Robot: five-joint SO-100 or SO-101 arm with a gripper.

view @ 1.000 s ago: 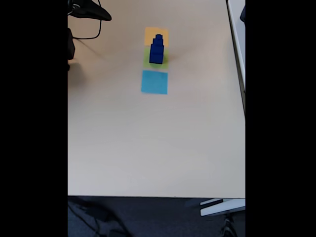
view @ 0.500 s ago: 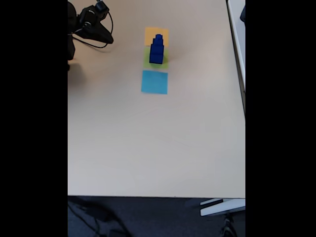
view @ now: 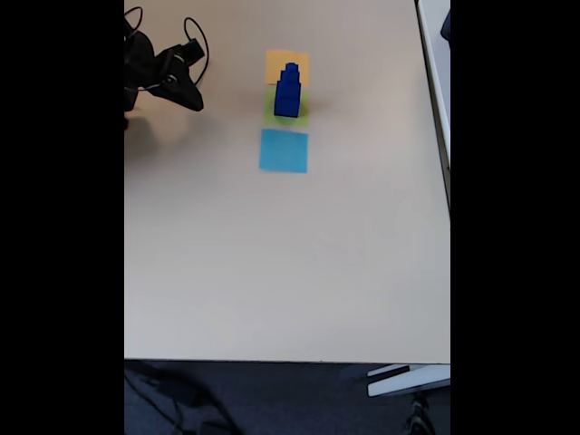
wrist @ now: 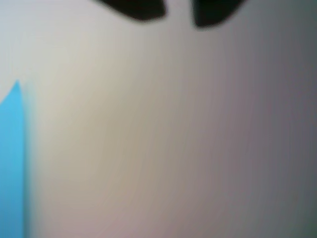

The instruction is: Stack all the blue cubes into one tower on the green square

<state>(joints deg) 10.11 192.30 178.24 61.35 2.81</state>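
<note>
tower (view: 287,91) on green square (view: 272,111), gripper (view: 192,101) near table's (view: 272,272) left edge, fingers slightly apart

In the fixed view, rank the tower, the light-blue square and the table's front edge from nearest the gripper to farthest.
From the gripper, at upper left of the fixed view:
1. The tower, to its right on the green square.
2. The light-blue square, right and nearer the camera.
3. The table's front edge, far below.

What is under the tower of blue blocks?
Under the stepped tower of dark blue cubes lies the flat lime-green paper square. Its edges peek out around the bottom cube; the middle part is covered.
</note>
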